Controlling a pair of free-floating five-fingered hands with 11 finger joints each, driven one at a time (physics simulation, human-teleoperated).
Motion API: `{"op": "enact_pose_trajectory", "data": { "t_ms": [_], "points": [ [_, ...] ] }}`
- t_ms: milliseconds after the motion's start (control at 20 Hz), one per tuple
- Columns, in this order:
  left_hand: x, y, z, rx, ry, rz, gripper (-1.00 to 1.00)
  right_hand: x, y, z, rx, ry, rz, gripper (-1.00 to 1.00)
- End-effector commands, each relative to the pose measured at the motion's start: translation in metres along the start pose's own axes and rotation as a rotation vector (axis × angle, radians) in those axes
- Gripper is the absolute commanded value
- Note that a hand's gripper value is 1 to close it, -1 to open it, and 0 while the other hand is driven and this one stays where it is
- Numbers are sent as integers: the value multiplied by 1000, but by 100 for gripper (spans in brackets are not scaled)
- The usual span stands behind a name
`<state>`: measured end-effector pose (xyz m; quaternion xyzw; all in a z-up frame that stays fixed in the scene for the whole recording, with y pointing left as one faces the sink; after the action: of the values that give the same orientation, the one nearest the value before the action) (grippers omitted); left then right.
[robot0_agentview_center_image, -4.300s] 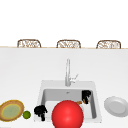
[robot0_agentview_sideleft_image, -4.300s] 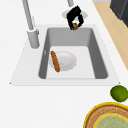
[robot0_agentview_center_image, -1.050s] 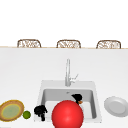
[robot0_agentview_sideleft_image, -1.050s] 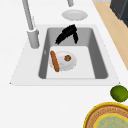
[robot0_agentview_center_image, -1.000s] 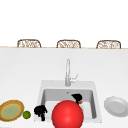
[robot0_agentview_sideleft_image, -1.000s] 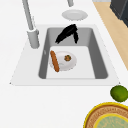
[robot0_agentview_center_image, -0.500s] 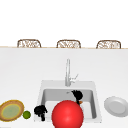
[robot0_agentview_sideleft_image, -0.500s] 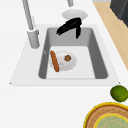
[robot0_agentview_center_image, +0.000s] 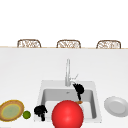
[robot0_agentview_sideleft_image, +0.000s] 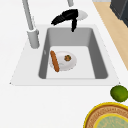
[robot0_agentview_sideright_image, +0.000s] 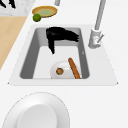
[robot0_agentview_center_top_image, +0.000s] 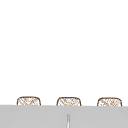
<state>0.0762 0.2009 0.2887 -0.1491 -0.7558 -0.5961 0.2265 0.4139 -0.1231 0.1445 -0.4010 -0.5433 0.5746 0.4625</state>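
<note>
At the desk's left edge you have the woven plate (robot0_agentview_center_image: 11, 111) and the lime (robot0_agentview_center_image: 26, 114), untouched. Your left hand (robot0_agentview_center_image: 40, 110) hangs at the sink's (robot0_agentview_center_image: 42, 86) front left corner, fingers curled on nothing. In the basin the white dish (robot0_agentview_sideleft_image: 65, 63) carries the sausage (robot0_agentview_sideleft_image: 54, 61) and a small brown piece (robot0_agentview_sideleft_image: 67, 58); the brown piece has been set down. Your right hand (robot0_agentview_sideleft_image: 65, 16) hovers over the far end, fingers straight, apart from the dish. A red ball (robot0_agentview_center_image: 67, 114) sits in front; a white plate (robot0_agentview_center_image: 115, 106) waits at the right edge.
</note>
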Motion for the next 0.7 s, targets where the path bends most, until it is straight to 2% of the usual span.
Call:
{"op": "enact_pose_trajectory", "data": {
  "t_ms": [0, 450, 550, 650],
  "points": [
    [0, 0, 0, 0, 0, 0, 0, -6, -20, 0, -84, 5, 27, -100],
    [0, 0, 0, 0, 0, 0, 0, -18, -69, -20, -186, 6, 54, -100],
    [0, 0, 0, 0, 0, 0, 0, -20, -76, -32, -189, 15, 62, -100],
    [0, 0, 0, 0, 0, 0, 0, -26, -72, -55, -138, 2, 38, -100]
  ]
}}
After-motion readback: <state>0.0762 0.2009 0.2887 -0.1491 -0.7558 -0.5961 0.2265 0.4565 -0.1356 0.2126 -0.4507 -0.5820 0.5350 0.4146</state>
